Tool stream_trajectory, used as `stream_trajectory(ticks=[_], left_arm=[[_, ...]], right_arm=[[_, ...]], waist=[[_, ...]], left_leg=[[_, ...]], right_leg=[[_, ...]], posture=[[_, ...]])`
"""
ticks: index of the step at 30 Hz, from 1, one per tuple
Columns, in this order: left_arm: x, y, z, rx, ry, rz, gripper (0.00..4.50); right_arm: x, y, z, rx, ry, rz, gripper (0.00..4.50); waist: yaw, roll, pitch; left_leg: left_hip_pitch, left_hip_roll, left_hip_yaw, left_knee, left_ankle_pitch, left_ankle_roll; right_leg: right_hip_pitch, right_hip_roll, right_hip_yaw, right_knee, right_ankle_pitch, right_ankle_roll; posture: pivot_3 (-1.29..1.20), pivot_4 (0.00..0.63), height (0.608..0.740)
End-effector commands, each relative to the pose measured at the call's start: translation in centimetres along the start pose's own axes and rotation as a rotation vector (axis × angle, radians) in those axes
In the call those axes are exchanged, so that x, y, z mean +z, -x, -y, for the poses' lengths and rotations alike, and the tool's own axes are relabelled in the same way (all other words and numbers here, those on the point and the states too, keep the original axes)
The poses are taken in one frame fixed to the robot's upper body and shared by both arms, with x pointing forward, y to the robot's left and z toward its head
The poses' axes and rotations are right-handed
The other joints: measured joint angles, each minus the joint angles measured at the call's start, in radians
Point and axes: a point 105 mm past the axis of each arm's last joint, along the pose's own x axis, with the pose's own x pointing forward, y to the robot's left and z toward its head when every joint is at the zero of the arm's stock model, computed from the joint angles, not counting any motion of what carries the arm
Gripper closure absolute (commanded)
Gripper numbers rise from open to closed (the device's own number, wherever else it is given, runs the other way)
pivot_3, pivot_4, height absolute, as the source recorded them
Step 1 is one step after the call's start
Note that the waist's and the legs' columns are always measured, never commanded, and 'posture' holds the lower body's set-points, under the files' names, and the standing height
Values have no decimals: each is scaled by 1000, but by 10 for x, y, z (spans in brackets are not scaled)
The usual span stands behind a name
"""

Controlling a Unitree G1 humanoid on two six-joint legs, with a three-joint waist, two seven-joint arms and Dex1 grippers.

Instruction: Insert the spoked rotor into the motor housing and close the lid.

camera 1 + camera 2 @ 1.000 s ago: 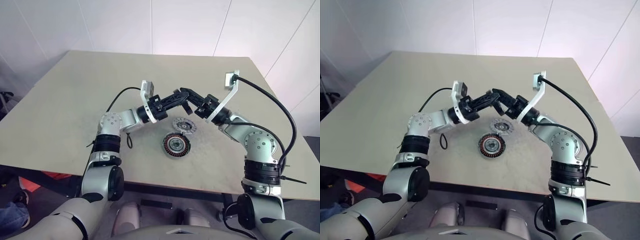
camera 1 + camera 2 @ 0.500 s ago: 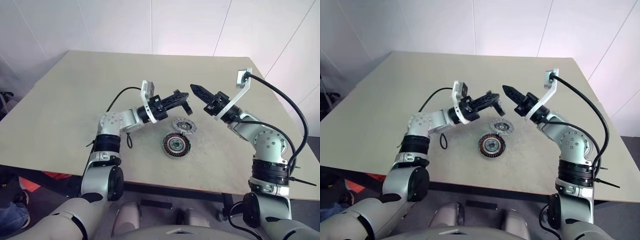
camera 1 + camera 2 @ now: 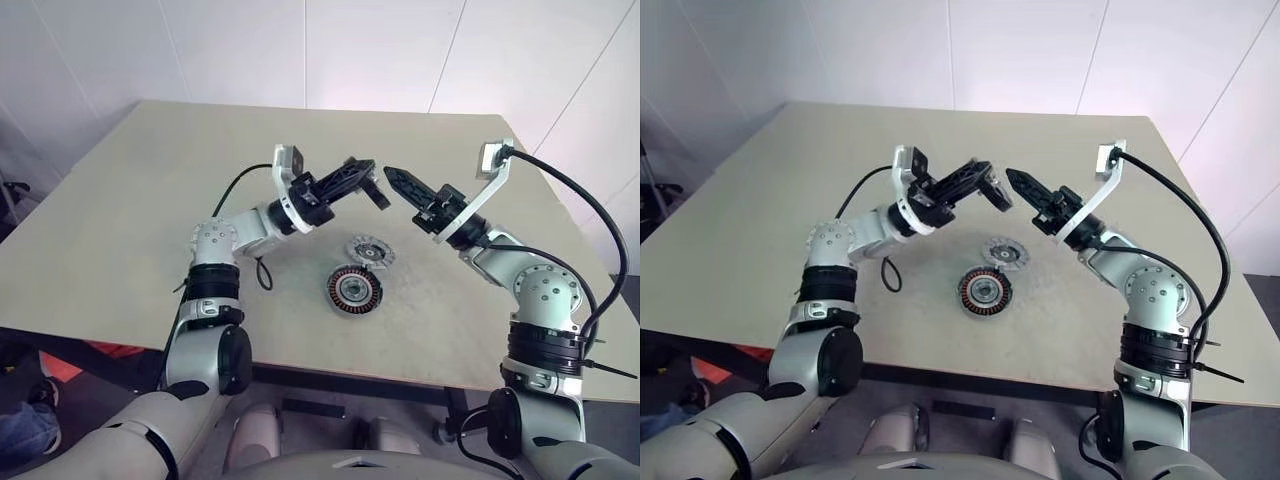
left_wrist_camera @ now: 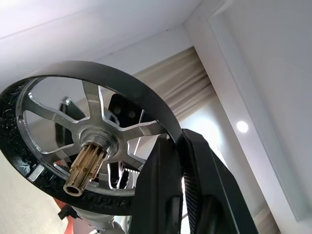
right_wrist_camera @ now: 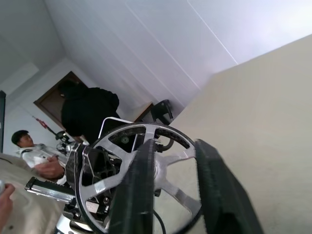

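My left gripper [image 3: 360,172] is shut on the black rim of the spoked rotor [image 3: 375,192], holding it in the air above the table. In the left wrist view the rotor [image 4: 92,146] shows pale spokes and a brass hub, with a finger [image 4: 170,195] clamped on its rim. My right gripper [image 3: 393,178] hovers just to the right of the rotor, apart from it, with its fingers [image 5: 131,195] spread and nothing between them. Below the hands, the grey slotted lid [image 3: 368,250] lies flat on the table. The motor housing [image 3: 353,288] with coppery windings sits just in front of it.
The beige table [image 3: 150,200] stretches wide around the two parts. In the right wrist view a person in dark clothing [image 5: 87,117] stands in the background, and another person [image 5: 29,146] sits lower down.
Both grippers were together at the rotor a second ago. My right gripper has let go, drawn off to the right and opened. The left has lifted the rotor slightly.
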Motion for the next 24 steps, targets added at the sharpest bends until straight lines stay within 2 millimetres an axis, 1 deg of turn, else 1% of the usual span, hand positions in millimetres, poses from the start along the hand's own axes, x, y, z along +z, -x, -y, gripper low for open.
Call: stream_trajectory(ticks=[1,10,16,24], left_arm=[[-1,-8,15,-55,-44,-28,4500],[-1,-8,15,-48,-51,-33,4500],[-1,-7,13,-37,-53,-34,4500],[-1,-6,9,-22,-55,-32,4500]], right_arm=[[15,-1,-26,98,60,27,2558],[4,0,-37,152,56,-16,2558],[-7,0,-31,136,42,-44,2558],[-23,-2,-31,138,38,-98,2558]], waist=[[0,0,0],[1,0,0],[1,0,0],[1,0,0]], left_leg=[[0,0,0,0,0,0],[0,0,0,0,0,0],[0,0,0,0,0,0],[0,0,0,0,0,0]], right_leg=[[0,0,0,0,0,0],[0,0,0,0,0,0],[0,0,0,0,0,0],[0,0,0,0,0,0]], posture=[[0,0,740],[0,0,740],[0,0,740],[0,0,740]])
